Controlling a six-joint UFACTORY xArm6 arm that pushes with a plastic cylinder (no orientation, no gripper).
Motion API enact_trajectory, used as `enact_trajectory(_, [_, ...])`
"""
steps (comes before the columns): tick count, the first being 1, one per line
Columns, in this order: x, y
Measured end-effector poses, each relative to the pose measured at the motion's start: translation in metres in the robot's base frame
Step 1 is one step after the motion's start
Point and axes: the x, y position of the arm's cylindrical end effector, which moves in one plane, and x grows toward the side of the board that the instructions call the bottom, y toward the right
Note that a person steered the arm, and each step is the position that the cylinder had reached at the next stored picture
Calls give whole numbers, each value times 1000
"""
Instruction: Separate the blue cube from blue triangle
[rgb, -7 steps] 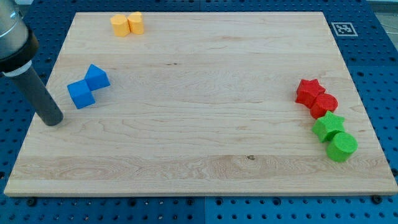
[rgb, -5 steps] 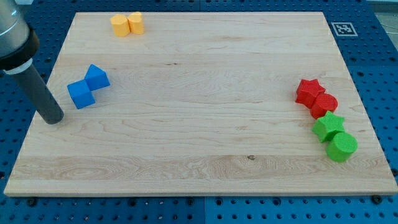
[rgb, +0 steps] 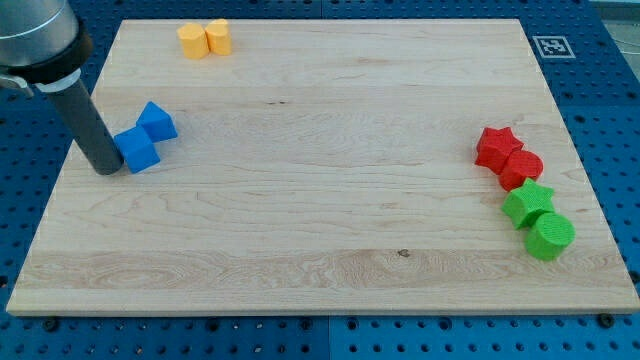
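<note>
surface: pale wooden board (rgb: 330, 200) with visible grain, lying flat and filling most of the view | bench (rgb: 610, 110): blue perforated top with rows of small holes, showing on all sides of the board | marker: black-and-white square tag (rgb: 549, 45) at the board's top right corner | light: even, soft shadows

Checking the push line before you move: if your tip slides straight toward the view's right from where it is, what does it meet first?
My tip sits right against the view's left side of the blue cube, so it meets that first. The blue triangle lies just beyond, toward the view's upper right, apparently touching the cube.
</note>
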Motion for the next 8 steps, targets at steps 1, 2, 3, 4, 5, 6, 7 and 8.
enact_trajectory(1, [0,15])
enact_trajectory(2, [0,36])
enact_trajectory(3, [0,55])
enact_trajectory(4, [0,63])
enact_trajectory(5, [0,54])
enact_trajectory(6, [-3,48])
enact_trajectory(7, [-23,54])
enact_trajectory(8, [-34,73])
